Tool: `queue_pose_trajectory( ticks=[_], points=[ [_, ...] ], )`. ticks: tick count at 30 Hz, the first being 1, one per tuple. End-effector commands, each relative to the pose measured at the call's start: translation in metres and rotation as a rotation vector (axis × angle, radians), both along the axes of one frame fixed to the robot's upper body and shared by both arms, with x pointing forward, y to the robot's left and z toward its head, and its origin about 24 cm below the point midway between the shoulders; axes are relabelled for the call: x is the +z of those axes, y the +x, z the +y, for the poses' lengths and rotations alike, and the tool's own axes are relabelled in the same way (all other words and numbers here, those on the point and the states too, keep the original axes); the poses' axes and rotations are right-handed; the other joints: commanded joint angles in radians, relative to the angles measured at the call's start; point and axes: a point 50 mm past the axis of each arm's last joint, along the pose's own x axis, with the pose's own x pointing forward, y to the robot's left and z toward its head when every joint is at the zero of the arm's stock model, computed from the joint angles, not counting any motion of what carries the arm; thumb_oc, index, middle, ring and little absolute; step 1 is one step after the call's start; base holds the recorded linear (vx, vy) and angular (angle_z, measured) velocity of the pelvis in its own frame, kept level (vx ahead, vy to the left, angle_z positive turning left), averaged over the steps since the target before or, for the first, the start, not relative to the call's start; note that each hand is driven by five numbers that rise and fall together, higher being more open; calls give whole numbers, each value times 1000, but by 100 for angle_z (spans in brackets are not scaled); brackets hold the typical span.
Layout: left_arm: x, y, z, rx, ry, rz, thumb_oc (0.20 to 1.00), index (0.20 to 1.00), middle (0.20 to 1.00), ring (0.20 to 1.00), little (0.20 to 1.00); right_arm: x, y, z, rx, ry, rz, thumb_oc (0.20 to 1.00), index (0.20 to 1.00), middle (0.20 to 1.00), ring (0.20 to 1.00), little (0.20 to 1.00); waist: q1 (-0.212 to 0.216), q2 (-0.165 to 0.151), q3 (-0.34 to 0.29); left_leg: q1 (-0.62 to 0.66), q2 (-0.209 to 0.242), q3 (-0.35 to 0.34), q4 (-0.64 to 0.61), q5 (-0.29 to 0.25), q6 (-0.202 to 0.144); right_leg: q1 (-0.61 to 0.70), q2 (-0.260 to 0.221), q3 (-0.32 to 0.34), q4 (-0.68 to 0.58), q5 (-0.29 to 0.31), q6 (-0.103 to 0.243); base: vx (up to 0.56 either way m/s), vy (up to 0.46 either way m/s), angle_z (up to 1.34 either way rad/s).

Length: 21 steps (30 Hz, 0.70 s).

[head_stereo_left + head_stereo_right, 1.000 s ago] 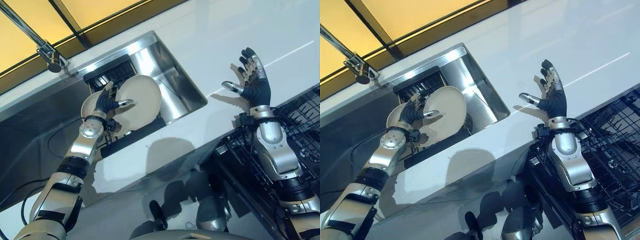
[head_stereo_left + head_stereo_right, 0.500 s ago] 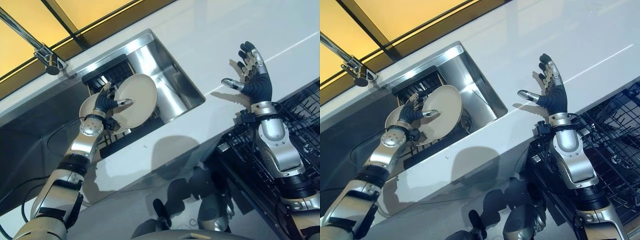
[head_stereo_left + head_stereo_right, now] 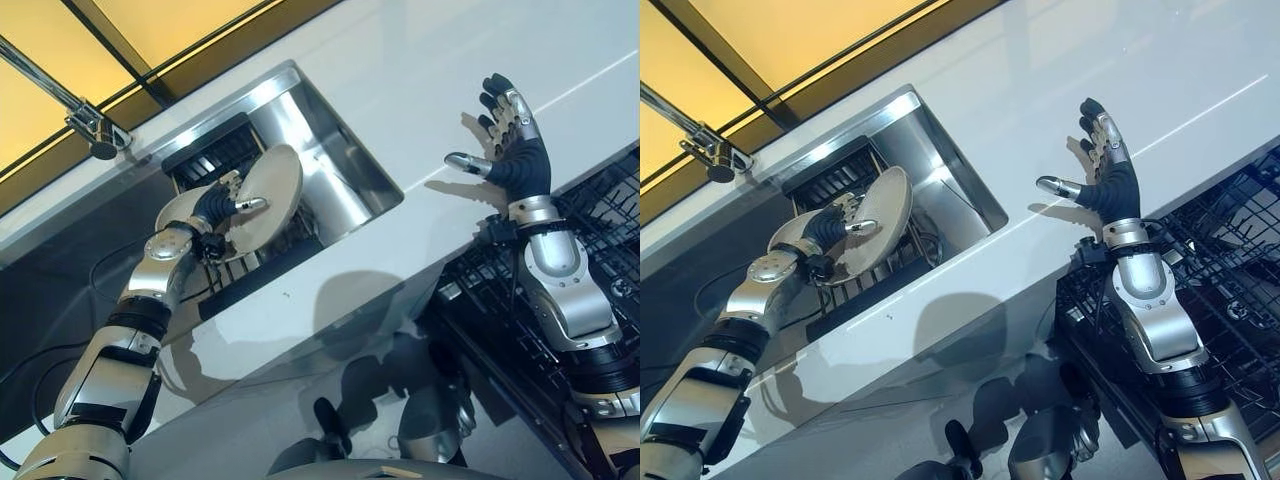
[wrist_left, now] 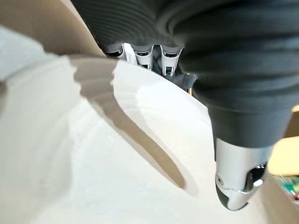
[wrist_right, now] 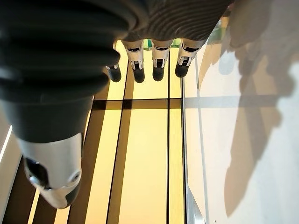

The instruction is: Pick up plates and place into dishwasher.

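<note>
Left hand is open around a cream plate in the sink. Right hand is raised above the white counter, fingers spread, holding nothing.

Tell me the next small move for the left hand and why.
Probably close the fingers and thumb on the plate to grip it. The left hand is still open around the plate, thumb across its face, and the right hand hovers open over the counter.

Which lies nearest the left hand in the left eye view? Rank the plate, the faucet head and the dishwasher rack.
1. Plate, between the left hand's open thumb and fingers in the sink.
2. Faucet head, above the sink's far-left corner.
3. Dishwasher rack, far right.
</note>
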Motion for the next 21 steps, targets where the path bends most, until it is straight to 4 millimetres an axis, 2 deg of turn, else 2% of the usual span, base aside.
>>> queue_pose_trajectory(
  ticks=[1,12,13,14,21],
  points=[
    [-19,-9,-5,-132,-28,104,1000,1000,1000,1000,1000,-15,1,-16,-53,-27,88,1000,1000,1000,1000,1000,5,12,12,-19,-94,-39,43,-93,59,-83,11,-31,139,-44,-62,40,33,2],
    [-17,-13,0,-169,-52,99,1000,1000,1000,1000,1000,-22,-1,-18,-43,-33,113,1000,1000,1000,1000,1000,11,21,-7,-1,-98,-39,34,-94,63,-62,9,-40,131,-51,-58,3,2,0],
    [-18,-14,0,-165,-47,100,479,479,479,479,479,-22,-1,-19,-45,-32,113,1000,1000,1000,1000,1000,12,22,-10,-1,-98,-40,33,-94,64,-61,8,-42,130,-51,-58,0,0,0],
    [-19,-14,0,-161,-41,104,200,200,200,200,200,-22,-1,-19,-46,-31,114,1000,1000,1000,1000,1000,13,22,-11,0,-99,-41,33,-94,63,-60,8,-43,129,-51,-58,0,0,0],
    [-21,-15,2,-165,-31,109,200,200,200,200,200,-22,-1,-19,-44,-28,116,1000,1000,1000,1000,1000,18,21,-20,0,-97,-45,30,-93,64,-58,9,-48,126,-52,-57,0,0,0]
  ],
)
